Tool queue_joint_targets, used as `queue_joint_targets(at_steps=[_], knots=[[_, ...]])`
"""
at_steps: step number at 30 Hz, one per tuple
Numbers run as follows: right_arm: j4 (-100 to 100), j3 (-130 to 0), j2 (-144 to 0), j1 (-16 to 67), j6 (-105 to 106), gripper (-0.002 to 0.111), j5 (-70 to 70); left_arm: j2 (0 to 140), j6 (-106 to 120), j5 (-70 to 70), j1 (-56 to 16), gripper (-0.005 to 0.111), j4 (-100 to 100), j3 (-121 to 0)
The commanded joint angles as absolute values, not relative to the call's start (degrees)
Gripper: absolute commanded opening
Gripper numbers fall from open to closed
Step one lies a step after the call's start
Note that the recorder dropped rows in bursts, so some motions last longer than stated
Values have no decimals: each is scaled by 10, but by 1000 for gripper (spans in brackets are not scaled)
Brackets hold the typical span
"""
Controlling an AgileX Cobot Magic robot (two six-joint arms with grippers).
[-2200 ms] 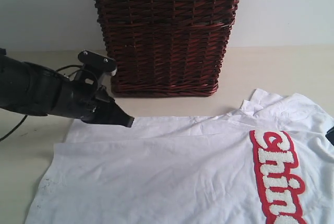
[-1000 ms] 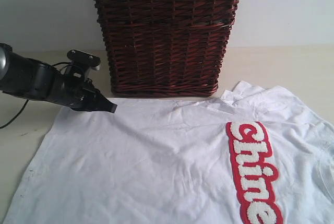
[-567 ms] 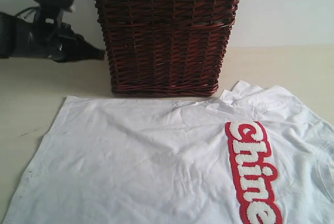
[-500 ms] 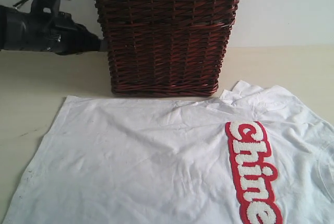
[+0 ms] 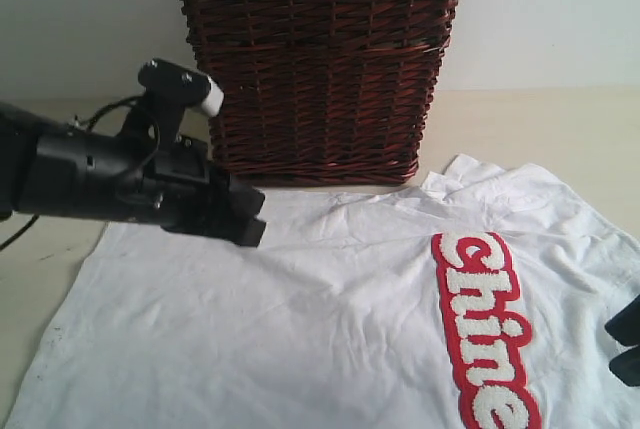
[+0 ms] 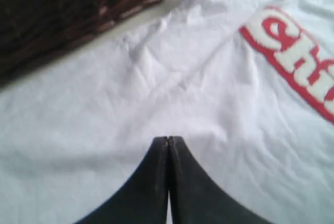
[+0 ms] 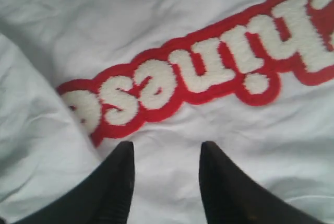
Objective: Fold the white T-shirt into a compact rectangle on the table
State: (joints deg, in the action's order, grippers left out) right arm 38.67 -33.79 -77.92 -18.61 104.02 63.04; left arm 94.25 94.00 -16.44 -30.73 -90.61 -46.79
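The white T-shirt (image 5: 330,319) lies spread flat on the pale beige table (image 5: 540,124), its red chest band (image 5: 485,324) with fuzzy white letters running down the right side. My left gripper (image 5: 250,231) hovers over the shirt's upper left part, shut with nothing between its fingers; in the left wrist view the left gripper (image 6: 168,139) points at wrinkled white cloth (image 6: 156,78). My right gripper (image 5: 625,344) shows at the right edge over the shirt. In the right wrist view the right gripper (image 7: 166,148) stands open just beside the red band (image 7: 209,78).
A tall dark red wicker basket (image 5: 315,59) with a lace-trimmed liner stands at the back, right behind the shirt's top edge. The basket (image 6: 68,10) is close to my left gripper. Bare table shows left and right of the basket.
My left arm, which had risen to the back left beside the basket, has come down and forward over the shirt's upper left. My right gripper has entered at the right edge. The shirt lies unchanged.
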Motion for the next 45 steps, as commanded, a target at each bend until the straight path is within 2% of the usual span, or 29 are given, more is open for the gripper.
queue_joint_targets(at_steps=[1,14,21,29,45], knots=[[435,-323,-788,-187,1062,42,529,968,935,-146,-316,0,-938,-420],[585,-322,-789,-187,1058,39,506,981,934,-192,-316,0,-954,-392],[583,-322,-789,-187,1045,37,510,981,934,-192,-316,0,-954,-392],[564,-322,-786,-187,897,37,512,981,934,-192,-316,0,-954,-392],[549,-322,-786,-187,897,37,512,981,934,-192,-316,0,-954,-392]])
